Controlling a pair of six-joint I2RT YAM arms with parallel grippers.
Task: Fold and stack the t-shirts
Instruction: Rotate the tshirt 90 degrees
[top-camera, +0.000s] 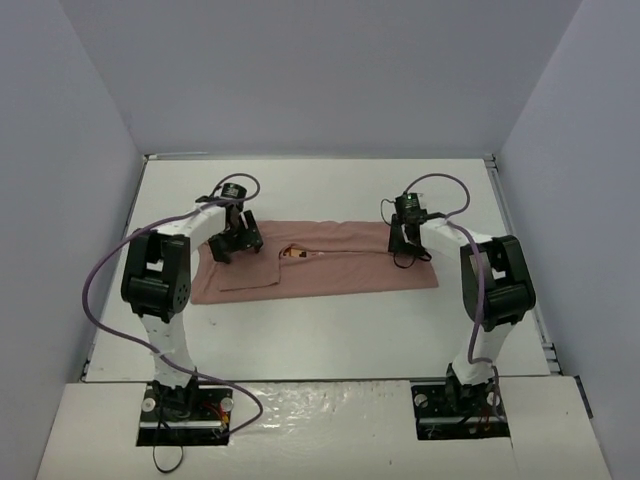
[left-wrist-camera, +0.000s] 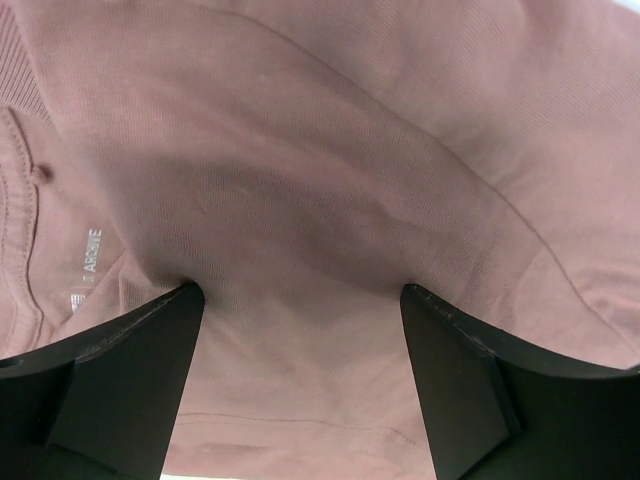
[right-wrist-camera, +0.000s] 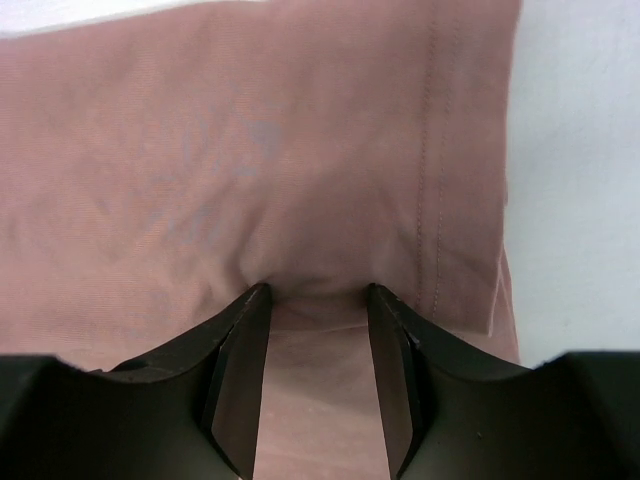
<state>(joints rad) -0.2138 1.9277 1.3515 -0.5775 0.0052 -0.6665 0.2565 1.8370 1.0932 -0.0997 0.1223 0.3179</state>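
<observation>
The dusty-pink t-shirt lies on the white table as a long folded band, with a bit of its orange-brown print showing at a fold. My left gripper is down on its left part, near the far edge. In the left wrist view the jaws stand wide open with the tips pressed into the cloth, and small white text shows at left. My right gripper is down on the shirt's right part. In the right wrist view its jaws stand partly open, tips on the cloth near the stitched hem.
The white table is walled in grey at the left, back and right. Bare table shows just right of the shirt's hem in the right wrist view. Purple cables loop from both arms.
</observation>
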